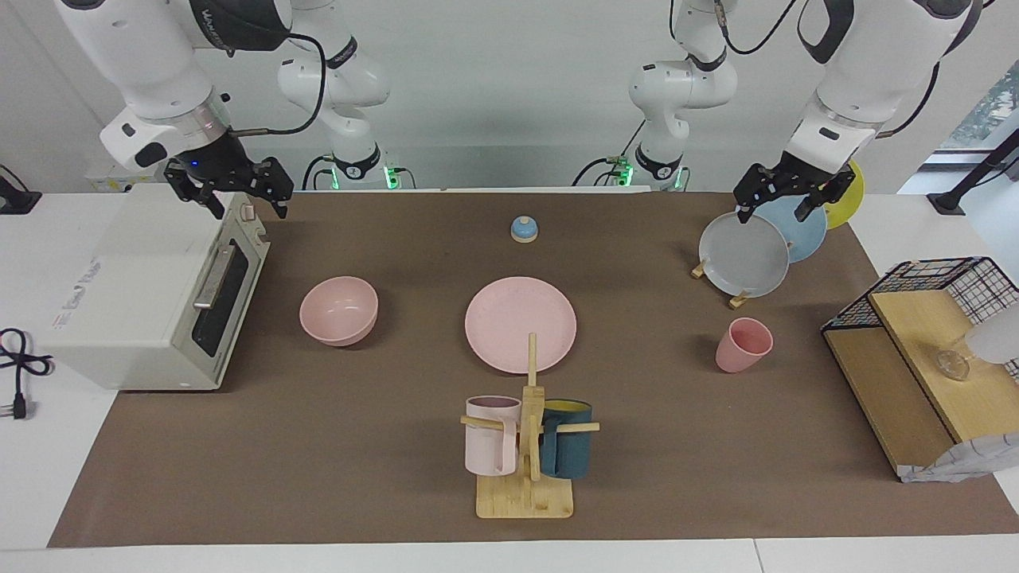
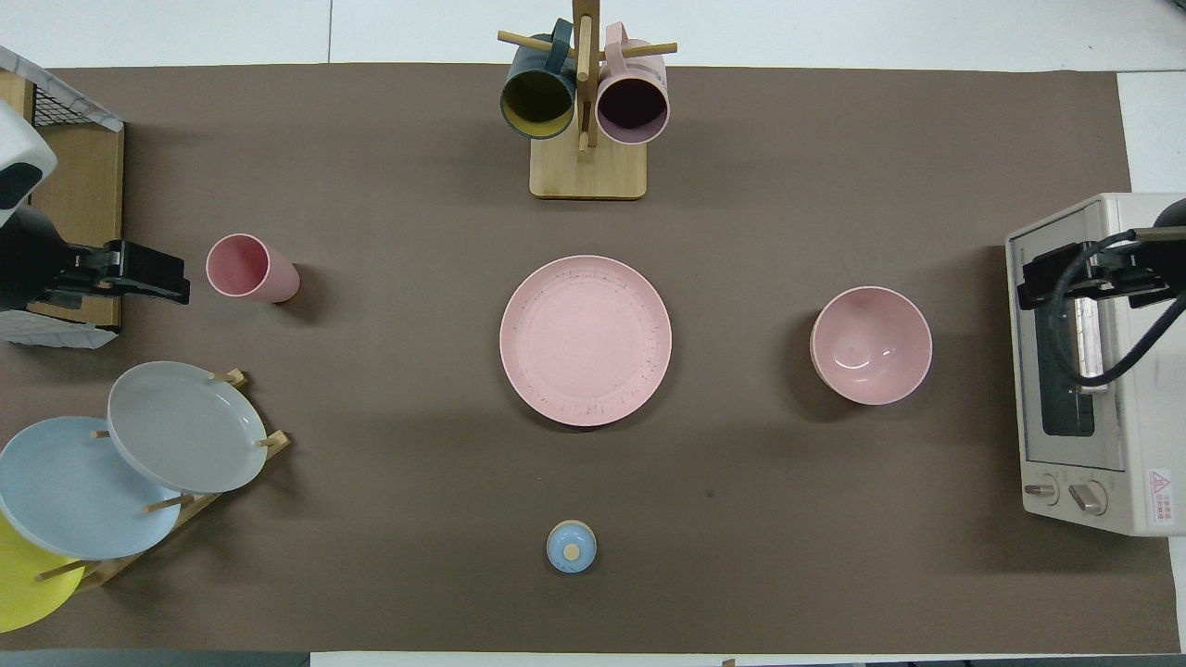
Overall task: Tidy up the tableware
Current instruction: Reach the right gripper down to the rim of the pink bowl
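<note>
Three pink pieces sat apart on the brown mat that covered the surface. Largest of the lot was the white toaster oven at the right arm's end, then the wire-and-wood rack at the left arm's end. The plate stand held a grey plate, a blue plate and a yellow plate, close to the robots.

The pink plate lay flat at the middle of the mat. The pink bowl stood upright between it and the oven, and the pink cup stood between the plate and the rack, also upright. All three were well apart with bare mat around them.

The mug tree stood farther from the robots than the plate, carrying a pale pink mug and a teal mug. A small blue knob sat nearer to the robots than the plate.

The overhead view showed the mugs' insides and the oven's dials; the facing view showed the arms' full reach. The right claw hung spread over the oven's top edge, holding nothing. The left claw hung spread above the mat near the pink cup, pointing down, also holding nothing.
</note>
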You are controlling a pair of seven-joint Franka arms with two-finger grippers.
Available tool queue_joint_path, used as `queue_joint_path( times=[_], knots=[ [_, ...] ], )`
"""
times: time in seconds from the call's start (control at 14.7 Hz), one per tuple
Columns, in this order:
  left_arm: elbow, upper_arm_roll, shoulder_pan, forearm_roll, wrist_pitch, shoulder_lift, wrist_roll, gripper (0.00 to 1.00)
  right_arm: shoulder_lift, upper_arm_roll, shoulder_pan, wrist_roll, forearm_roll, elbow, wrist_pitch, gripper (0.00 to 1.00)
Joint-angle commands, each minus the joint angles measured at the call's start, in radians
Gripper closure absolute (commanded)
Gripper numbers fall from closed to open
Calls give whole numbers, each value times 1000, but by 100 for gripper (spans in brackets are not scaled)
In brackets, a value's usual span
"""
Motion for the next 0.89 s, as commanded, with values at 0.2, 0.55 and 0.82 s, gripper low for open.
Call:
queue_joint_path(
  times=[0.2, 0.55, 0.82],
  knots=[
    [11, -5, 9, 17, -19, -3, 5, 0, -11, 22, 0, -31, 27, -36, 41, 0],
    [11, -5, 9, 17, -19, -3, 5, 0, 4, 168, 17, 93, 40, -327, 456, 0],
    [11, -5, 9, 17, -19, -3, 5, 0, 18, 179, 48, 98, 40, -585, 786, 0]
  ],
)
